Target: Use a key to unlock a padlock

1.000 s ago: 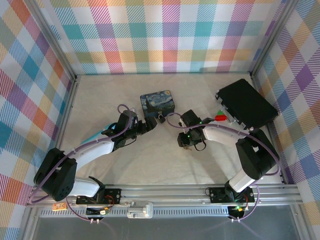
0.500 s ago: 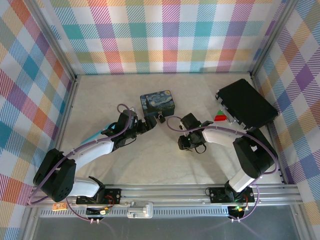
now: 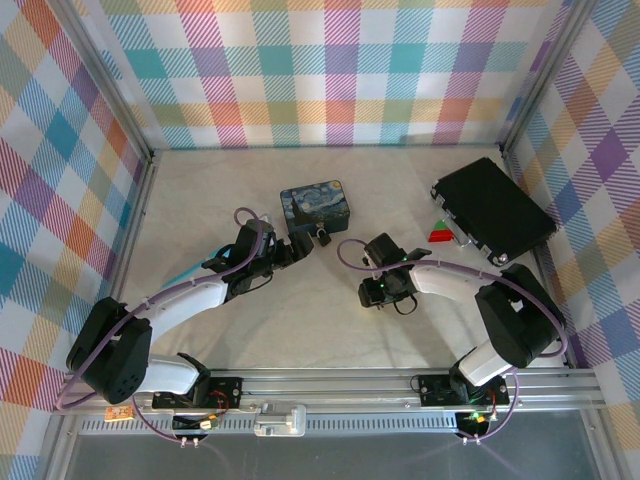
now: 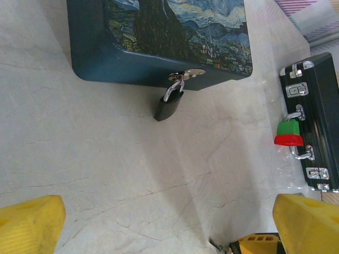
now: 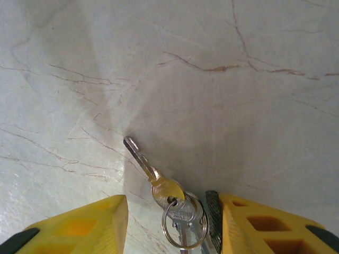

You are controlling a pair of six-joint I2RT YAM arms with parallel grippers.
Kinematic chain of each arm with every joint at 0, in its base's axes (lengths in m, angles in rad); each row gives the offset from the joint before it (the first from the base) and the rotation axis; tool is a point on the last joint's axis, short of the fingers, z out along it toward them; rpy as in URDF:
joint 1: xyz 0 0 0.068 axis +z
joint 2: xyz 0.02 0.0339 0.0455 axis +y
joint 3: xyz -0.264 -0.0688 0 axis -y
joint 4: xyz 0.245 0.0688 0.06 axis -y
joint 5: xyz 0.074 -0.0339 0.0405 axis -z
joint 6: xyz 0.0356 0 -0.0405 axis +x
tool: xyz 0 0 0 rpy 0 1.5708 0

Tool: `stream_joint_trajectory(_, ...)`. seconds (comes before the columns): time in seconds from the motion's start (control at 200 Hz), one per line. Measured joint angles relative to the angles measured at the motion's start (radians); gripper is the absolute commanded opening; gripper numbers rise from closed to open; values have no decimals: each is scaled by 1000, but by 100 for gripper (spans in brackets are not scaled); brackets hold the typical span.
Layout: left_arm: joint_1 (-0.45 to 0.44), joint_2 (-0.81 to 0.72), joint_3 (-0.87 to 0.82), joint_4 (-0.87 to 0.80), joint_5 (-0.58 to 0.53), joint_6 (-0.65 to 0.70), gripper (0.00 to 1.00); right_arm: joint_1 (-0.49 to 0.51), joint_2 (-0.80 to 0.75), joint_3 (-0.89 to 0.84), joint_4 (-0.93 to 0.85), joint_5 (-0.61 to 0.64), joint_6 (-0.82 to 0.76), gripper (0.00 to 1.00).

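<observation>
Key (image 5: 150, 170) lies between spread right tool (image 5: 172, 225) fingers.

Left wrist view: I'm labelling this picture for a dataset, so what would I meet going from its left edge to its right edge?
Yellow fingertip → padlock → black case. The blue tin, the red-and-green block and the other fingertip overlap these, so they are left out.
</observation>
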Motion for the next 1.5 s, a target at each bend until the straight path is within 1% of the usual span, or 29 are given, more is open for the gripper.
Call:
stream_joint_trajectory(0.07,-3,0,1,-1,0,0,100,4,0,0,0,7,5,41)
stream_joint_trajectory(0.175,-6,0,4,-2,0,0,100,12,3,0,0,20,18,33)
stream_joint_trajectory(0.235,-6,0,6,-2,0,0,100,13,3,-1,0,27,26,31)
stream_joint_trajectory(0.37,-6,0,6,-2,0,0,100,13,3,-3,0,37,31,22)
stream_joint_trajectory(0.605,-6,0,6,3,3,-8,100,13,0,0,1,44,33,10)
stream_joint_trajectory(0.68,-11,0,6,14,7,-30,100,13,-3,1,4,44,35,5)
stream_joint_trajectory(0.775,-18,0,-4,64,26,-76,100,15,-6,0,16,35,45,3)
stream_joint_trajectory(0.8,-21,1,-9,82,31,-91,100,15,-6,0,16,31,47,0)
stream_joint_trajectory(0.97,-67,27,-23,162,55,-165,99,16,-21,0,18,-2,45,0)
stream_joint_trajectory(1.105,-109,49,-23,214,68,-199,98,17,-80,11,14,-32,37,0)
stream_joint_trajectory(1.235,-116,52,-23,268,73,-223,97,4,-156,33,28,-68,21,0)
stream_joint_trajectory(1.43,-116,52,-23,310,82,-237,95,-18,-256,43,109,-138,-11,0)
stream_joint_trajectory(1.5,-117,52,-21,318,85,-236,92,-23,-267,48,143,-159,-21,0)
